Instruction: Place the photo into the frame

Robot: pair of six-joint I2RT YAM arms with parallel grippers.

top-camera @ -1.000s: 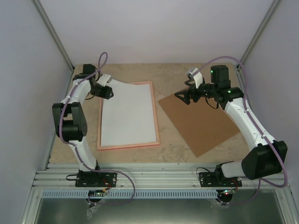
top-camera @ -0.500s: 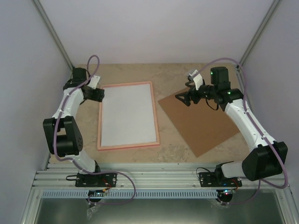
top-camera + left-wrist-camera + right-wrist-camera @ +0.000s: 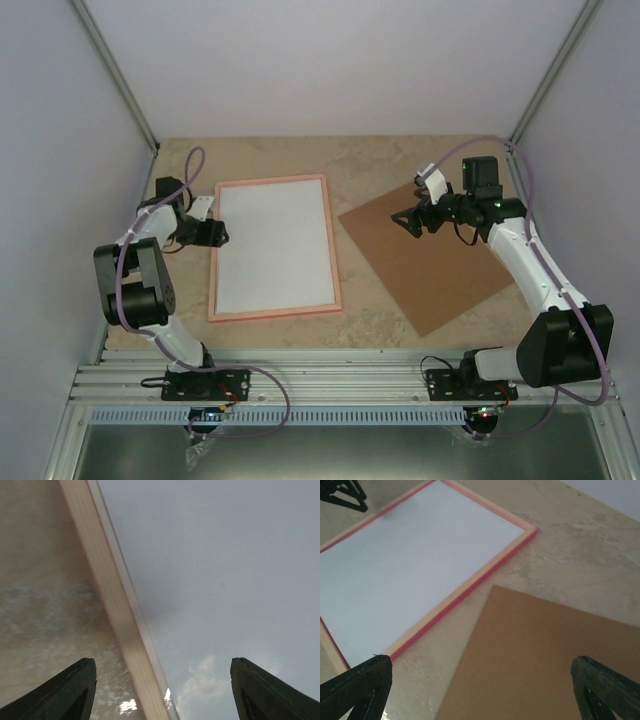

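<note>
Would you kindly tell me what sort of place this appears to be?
Probably a robotics lab test cell: the left arm and right arm are bolted to an aluminium rail, and plain white walls enclose the table.

No writing, label, brand, number or sign can be read in any view. The white sheet (image 3: 272, 245) lying inside the frame (image 3: 332, 240) shows a blank face, and the brown board (image 3: 440, 260) on the bench to the right of the frame is plain too.
</note>
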